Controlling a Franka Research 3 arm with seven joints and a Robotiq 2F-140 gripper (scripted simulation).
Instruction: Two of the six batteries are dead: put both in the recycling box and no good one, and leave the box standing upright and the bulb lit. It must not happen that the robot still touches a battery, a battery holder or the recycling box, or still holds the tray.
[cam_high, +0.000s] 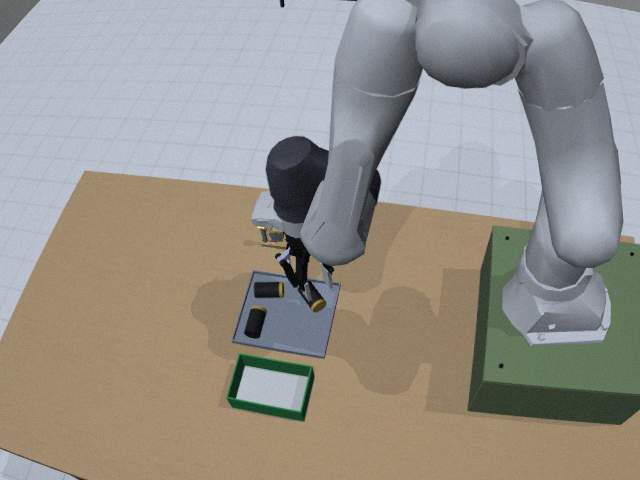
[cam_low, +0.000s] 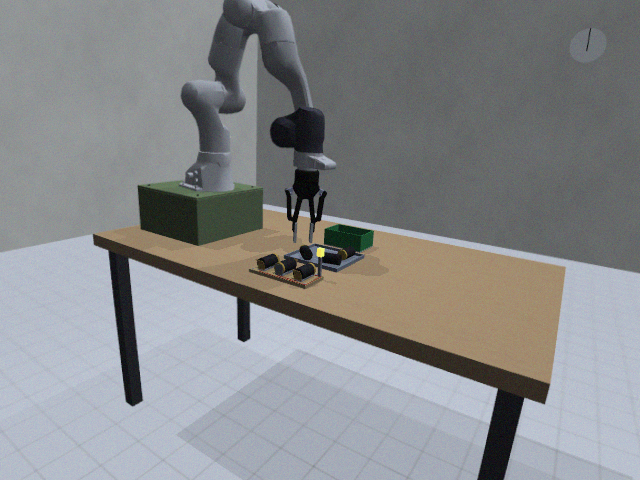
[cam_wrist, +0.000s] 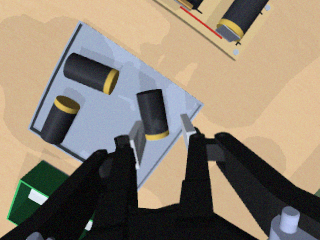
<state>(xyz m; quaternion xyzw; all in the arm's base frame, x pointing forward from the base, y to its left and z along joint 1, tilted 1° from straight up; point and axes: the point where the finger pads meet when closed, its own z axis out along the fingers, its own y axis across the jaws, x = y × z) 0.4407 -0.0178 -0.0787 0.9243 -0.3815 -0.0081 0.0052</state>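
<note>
My gripper (cam_high: 316, 285) (cam_low: 302, 238) (cam_wrist: 162, 127) is partly open and empty. It hangs a little above the grey tray (cam_high: 294, 333) (cam_low: 357, 257) (cam_wrist: 110, 110), over one black battery (cam_high: 315, 301) (cam_low: 305, 251) (cam_wrist: 152, 114) that lies there. Two more batteries (cam_high: 268, 289) (cam_high: 254, 321) (cam_wrist: 91, 72) (cam_wrist: 59, 119) lie on the tray's left part. Three batteries (cam_low: 267, 261) (cam_low: 284, 266) (cam_low: 305, 271) (cam_wrist: 243, 10) sit in the holder board (cam_low: 311, 282). The bulb (cam_low: 318, 253) at the board's end glows yellow. The green recycling box (cam_high: 268, 364) (cam_low: 348, 238) (cam_wrist: 30, 183) stands upright and empty beside the tray.
The arm's green pedestal (cam_high: 547, 361) (cam_low: 199, 211) stands on the table to the right of the tray in the top view. The arm's own links hide most of the holder board in the top view.
</note>
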